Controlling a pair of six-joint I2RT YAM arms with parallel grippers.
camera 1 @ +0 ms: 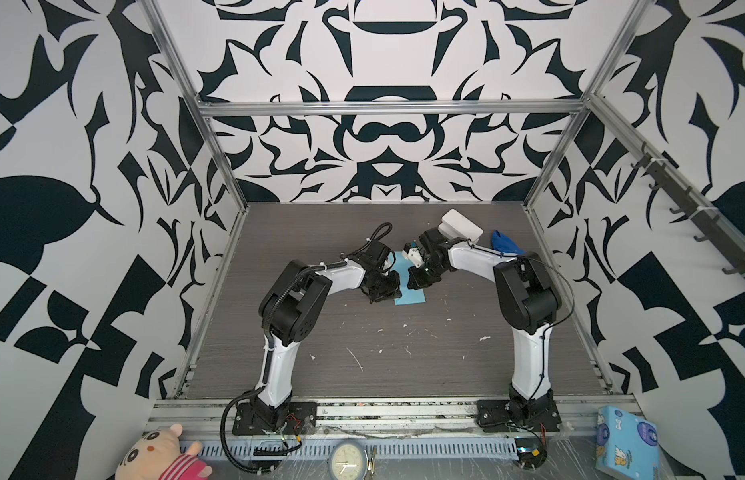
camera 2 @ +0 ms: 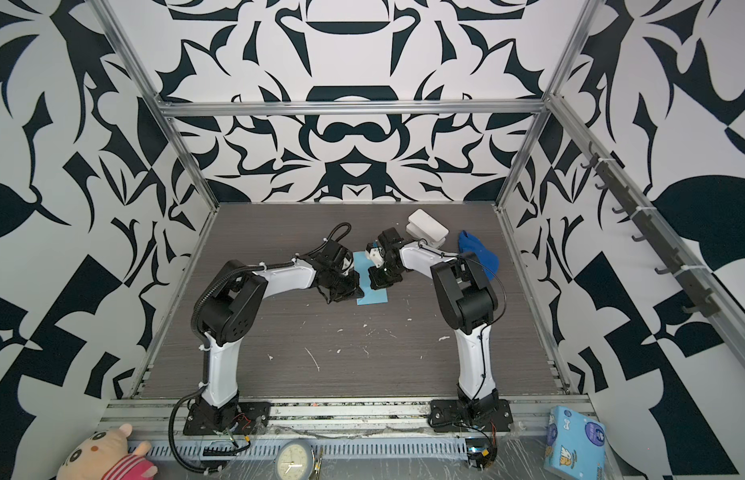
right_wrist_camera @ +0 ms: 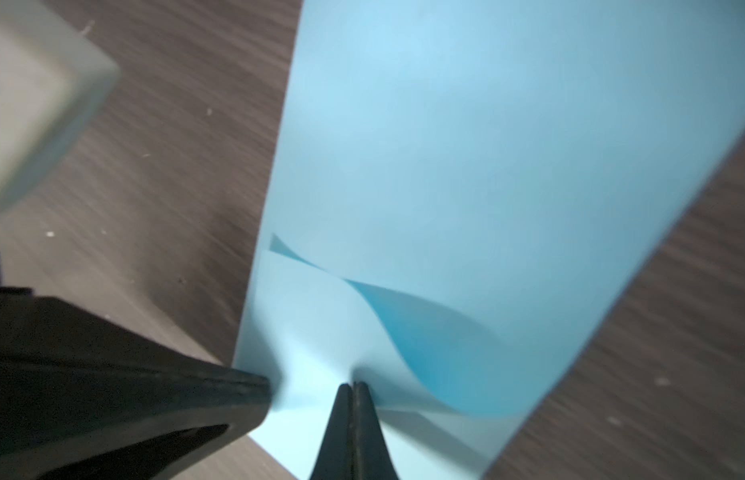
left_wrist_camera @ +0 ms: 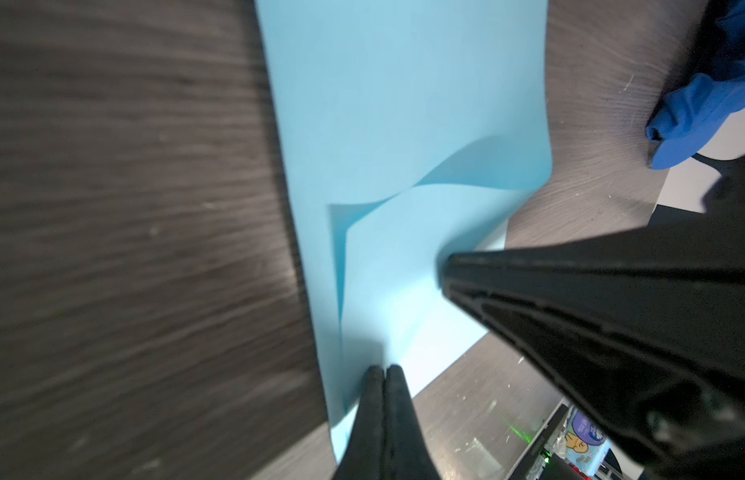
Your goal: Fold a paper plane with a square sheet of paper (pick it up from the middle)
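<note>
L hand (left_wrist_camera: 381, 372), R hand (right_wrist_camera: 353, 386) pinching lt-blue sheet (left_wrist_camera: 404, 104), flap curled

Left arm (camera 1: 279, 365) and right arm (camera 1: 529, 361) are showing white moulded link shells between bulky black joint housings, black cables (camera 1: 223, 432) are running along them under white zip ties, and left gripper (left_wrist_camera: 382, 368) and right gripper (right_wrist_camera: 353, 384) are showing matte black tapered fingers.

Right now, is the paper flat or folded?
Partly folded: in both wrist views the paper has one flap curled over the flat rest, not creased.
</note>
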